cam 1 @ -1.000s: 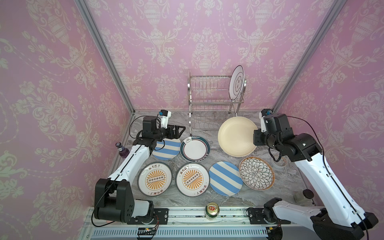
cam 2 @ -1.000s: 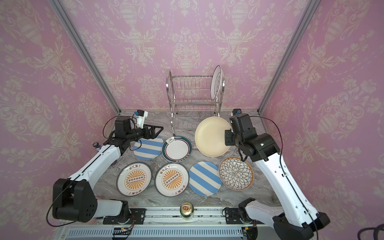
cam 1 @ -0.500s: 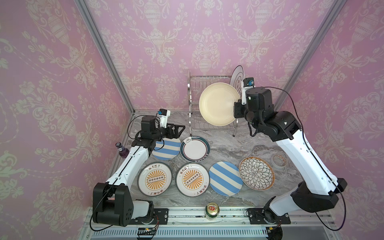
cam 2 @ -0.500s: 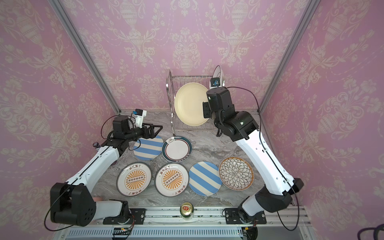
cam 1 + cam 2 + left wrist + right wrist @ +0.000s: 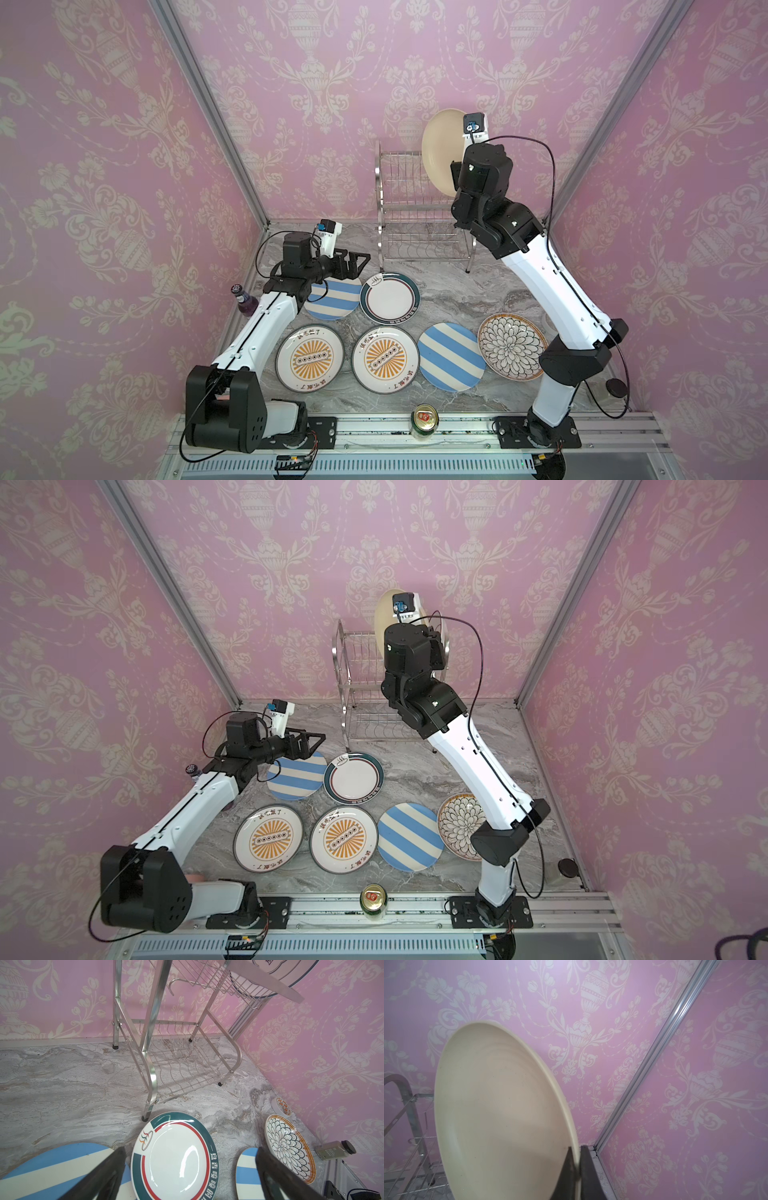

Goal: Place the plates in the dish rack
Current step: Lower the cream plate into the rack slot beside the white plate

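In the last sec the cream plate [image 5: 440, 149] had gone up from well above the tabletop [image 5: 457, 291] to hang on edge above the rack [image 5: 415, 204], so slotting it in was prob. next. The right claw [image 5: 576, 1154] was clamped on its rim, w/ the plate standing out ahead of it and the rack beneath. The left claw [image 5: 353, 266] gaped idle over the flat plates [image 5: 388, 297].

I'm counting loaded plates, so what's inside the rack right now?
In the rack, one black-lined plate stands on the upper shelf; the lower is bare. The right gripper holds the cream plate up top; its lower edge is hidden.
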Available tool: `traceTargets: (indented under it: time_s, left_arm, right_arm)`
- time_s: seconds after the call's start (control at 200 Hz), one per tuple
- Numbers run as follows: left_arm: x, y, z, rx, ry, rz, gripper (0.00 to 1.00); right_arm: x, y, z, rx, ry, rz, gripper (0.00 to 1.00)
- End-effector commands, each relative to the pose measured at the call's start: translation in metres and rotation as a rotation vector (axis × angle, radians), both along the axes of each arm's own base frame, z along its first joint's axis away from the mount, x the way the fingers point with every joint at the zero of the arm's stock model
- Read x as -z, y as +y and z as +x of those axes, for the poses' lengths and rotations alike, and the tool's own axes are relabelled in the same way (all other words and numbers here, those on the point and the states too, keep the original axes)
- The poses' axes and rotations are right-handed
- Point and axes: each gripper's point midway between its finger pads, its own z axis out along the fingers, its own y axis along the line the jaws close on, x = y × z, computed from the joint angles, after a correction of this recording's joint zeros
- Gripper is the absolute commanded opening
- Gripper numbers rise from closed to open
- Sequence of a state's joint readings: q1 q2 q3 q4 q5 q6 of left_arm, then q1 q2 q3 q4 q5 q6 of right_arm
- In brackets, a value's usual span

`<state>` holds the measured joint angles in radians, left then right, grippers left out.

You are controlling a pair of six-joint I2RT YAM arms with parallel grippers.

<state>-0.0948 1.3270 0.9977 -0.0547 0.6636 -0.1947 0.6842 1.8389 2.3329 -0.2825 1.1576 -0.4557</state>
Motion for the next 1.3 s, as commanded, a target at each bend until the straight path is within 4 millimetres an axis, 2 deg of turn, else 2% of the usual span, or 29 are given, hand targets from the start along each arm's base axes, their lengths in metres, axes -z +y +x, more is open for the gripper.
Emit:
traceTargets:
  time_s: [0.0, 0.155, 0.405, 0.661, 0.856, 1.066, 1.296]
  left_arm:
    - [-0.005, -0.001, -0.004, 0.013, -0.017, 0.034, 0.99]
    - [-0.007, -0.004, -0.007, 0.038, -0.020, 0.030, 0.99]
    - [-0.007, -0.010, -0.010, 0.070, -0.010, 0.039, 0.99]
    - [0.003, -0.011, -0.008, 0.073, 0.012, 0.051, 0.99]
    - [0.005, -0.015, -0.003, 0.087, 0.016, 0.018, 0.99]
    - [0.009, -0.018, -0.001, 0.100, 0.030, -0.003, 0.99]
    - [0.009, -0.020, -0.002, 0.122, 0.018, -0.003, 0.99]
  right_arm:
    - [-0.026, -0.019, -0.008, 0.183, -0.043, -0.056, 0.00]
    - [-0.019, -0.015, 0.009, 0.241, -0.027, -0.105, 0.00]
    - [-0.002, -0.022, 0.041, 0.293, -0.015, -0.117, 0.00]
    - [0.012, -0.023, 0.065, 0.312, -0.047, -0.105, 0.00]
    - [0.020, -0.025, 0.074, 0.337, -0.077, -0.104, 0.00]
    - [0.042, -0.021, 0.091, 0.333, -0.057, -0.089, 0.00]
    - [0.055, -0.020, 0.102, 0.325, -0.058, -0.065, 0.00]
